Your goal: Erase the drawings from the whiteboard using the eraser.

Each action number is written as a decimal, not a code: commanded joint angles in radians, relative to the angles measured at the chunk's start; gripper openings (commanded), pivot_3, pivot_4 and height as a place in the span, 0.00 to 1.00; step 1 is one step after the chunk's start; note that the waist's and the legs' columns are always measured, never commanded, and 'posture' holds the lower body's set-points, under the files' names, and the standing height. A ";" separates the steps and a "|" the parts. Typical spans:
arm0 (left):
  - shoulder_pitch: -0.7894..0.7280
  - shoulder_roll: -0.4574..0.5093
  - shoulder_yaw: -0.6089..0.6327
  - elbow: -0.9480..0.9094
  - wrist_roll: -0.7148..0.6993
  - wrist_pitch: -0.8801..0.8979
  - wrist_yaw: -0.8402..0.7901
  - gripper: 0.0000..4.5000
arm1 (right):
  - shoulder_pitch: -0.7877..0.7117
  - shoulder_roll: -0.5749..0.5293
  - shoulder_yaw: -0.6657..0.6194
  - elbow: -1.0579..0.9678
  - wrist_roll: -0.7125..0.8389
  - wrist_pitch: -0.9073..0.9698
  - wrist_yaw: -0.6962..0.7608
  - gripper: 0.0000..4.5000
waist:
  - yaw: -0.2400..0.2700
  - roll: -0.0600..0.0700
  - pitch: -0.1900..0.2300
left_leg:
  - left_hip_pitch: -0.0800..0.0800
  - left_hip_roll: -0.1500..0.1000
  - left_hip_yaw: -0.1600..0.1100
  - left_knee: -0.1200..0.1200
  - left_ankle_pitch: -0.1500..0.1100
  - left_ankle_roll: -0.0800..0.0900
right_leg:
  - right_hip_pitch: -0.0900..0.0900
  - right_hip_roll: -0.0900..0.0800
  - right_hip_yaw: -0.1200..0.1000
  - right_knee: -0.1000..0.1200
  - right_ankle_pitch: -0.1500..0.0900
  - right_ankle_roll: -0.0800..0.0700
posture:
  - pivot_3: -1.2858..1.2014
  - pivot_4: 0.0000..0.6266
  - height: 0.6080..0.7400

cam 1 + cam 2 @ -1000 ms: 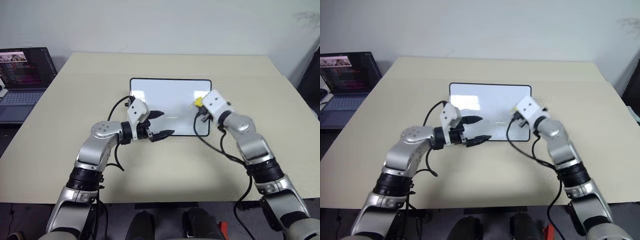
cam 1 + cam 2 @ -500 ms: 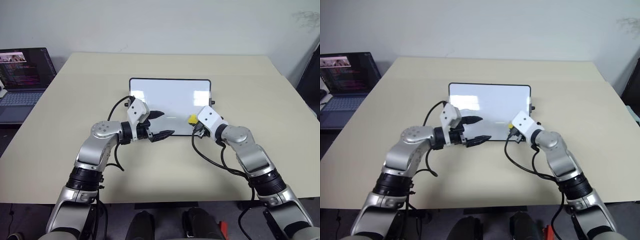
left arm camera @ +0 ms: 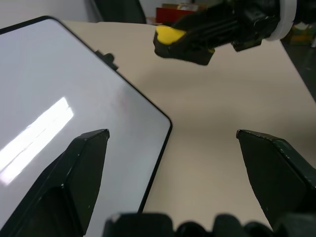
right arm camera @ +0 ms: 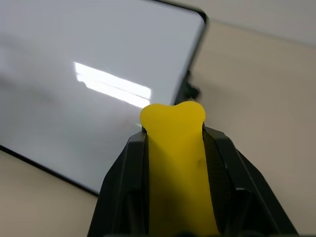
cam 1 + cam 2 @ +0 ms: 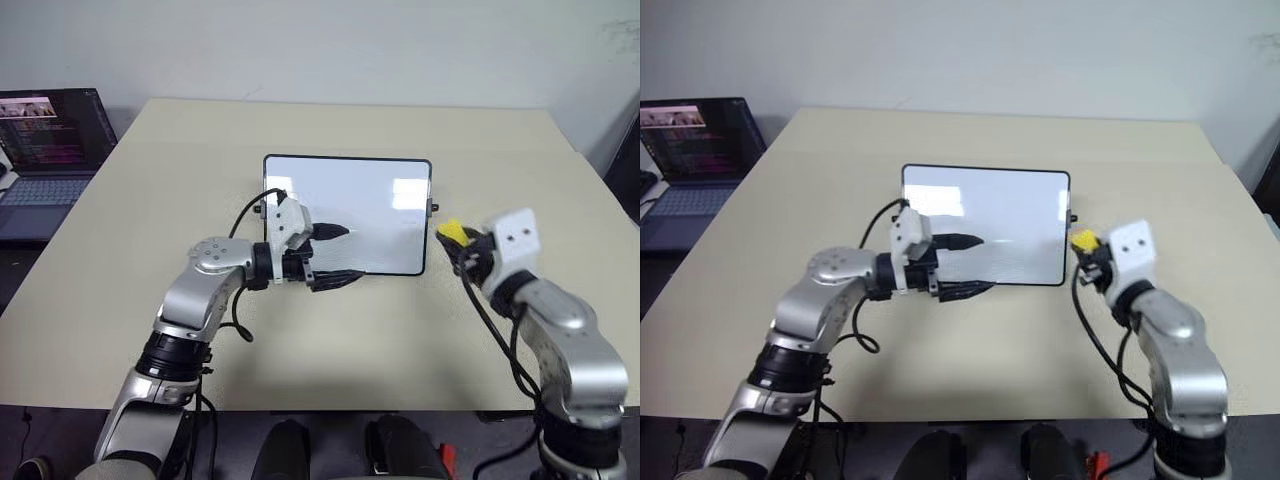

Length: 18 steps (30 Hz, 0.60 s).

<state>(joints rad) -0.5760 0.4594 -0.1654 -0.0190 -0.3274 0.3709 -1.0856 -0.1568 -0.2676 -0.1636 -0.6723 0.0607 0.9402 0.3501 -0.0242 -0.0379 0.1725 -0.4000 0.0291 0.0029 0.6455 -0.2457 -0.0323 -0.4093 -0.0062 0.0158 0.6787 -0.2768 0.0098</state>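
Beige table (image 5: 330,330) fills the centre of the head view, white wall behind, open laptop (image 5: 45,150) at upper left, off the table edge.

Whiteboard (image 5: 360,200) lies flat at frame centre, black frame, small knob at mid-right side. Surface looks clean in the head views: just window glare, no red drawings I can make out. The left wrist view shows a very faint reddish smudge near the board's corner, too weak to call.

Left gripper (image 5: 338,255) sits at the board's lower-left part, pointing toward frame right. Fingers spread wide, nothing between them: one fingertip over the white surface, the other at the board's lower edge. Neither touches.

Right gripper (image 5: 452,240) is at centre-right of the frame, just off the board's right edge, over bare table. Fingers clamped on the yellow eraser (image 4: 177,163), which sticks out past the fingertips toward the board. In the right wrist view the eraser tip points across the board's corner area, clear of the surface.
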 commanded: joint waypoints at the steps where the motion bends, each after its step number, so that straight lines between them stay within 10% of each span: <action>1: -0.063 -0.043 -0.054 0.059 0.036 -0.075 -0.023 1.00 | 0.039 0.033 0.000 0.013 -0.031 -0.013 -0.094 0.26 | -0.003 0.000 0.000 | 0.000 0.000 0.000 0.000 0.000 0.000 | 0.000 0.000 0.000 0.000 -0.001 0.002 | 0.52 0.24 1.00; 18: -0.175 -0.147 -0.141 0.277 0.144 -0.239 -0.069 1.00 | -0.024 0.054 0.016 0.301 -0.041 -0.163 -0.209 0.26 | -0.007 0.000 0.000 | 0.000 0.000 0.000 0.000 0.000 0.000 | 0.000 0.005 0.001 0.000 -0.001 0.001 | 0.52 0.24 1.00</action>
<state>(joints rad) -0.7371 0.3150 -0.3095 0.2767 -0.1886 0.1568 -1.1489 -0.1689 -0.2135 -0.1291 -0.3604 0.0189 0.8091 0.1528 -0.0307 -0.0375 0.1727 -0.3998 0.0287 0.0034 0.6452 -0.2456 -0.0320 -0.4094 -0.0015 0.0167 0.6787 -0.2779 0.0106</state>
